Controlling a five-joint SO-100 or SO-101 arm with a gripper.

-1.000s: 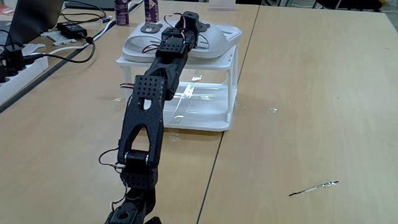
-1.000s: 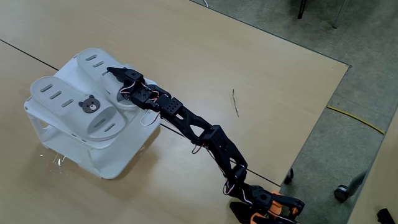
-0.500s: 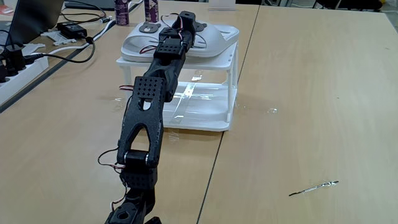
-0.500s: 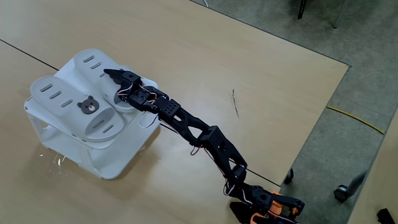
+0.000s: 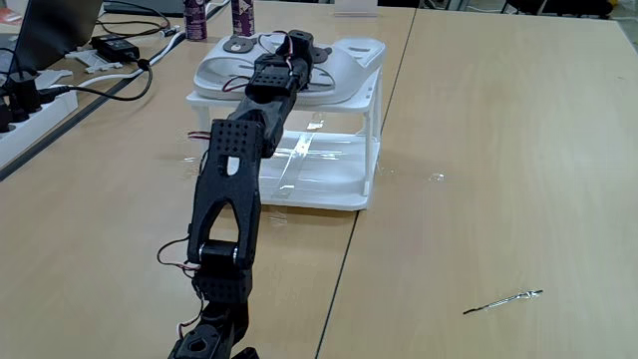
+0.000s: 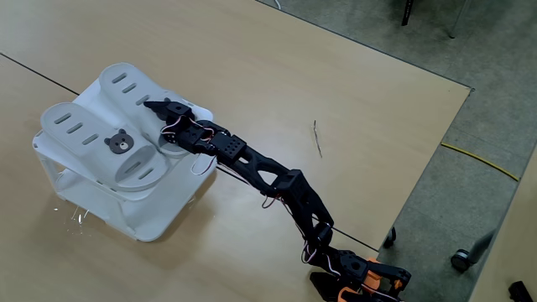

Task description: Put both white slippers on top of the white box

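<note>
Now arm [image 6: 277,180] fully outstretched, pincer [image 6: 153,106] over slippers [image 6: 101,134] atop white box [image 6: 159,214].

The arm [image 5: 239,170] covered much of the nearer white slipper [image 5: 344,60] on the white box [image 5: 329,179], and the gripper [image 6: 155,106] jaw gap was too small to read. The laptop [image 5: 50,30] was cut off at the tabletop's far-left edge. The arm's base [image 6: 361,281] ran off the bottom.

I see the gripper [image 6: 153,105] has sunk lower over the 2 white slippers [image 6: 101,134], my arm [image 5: 231,189] stretched flatter.
</note>
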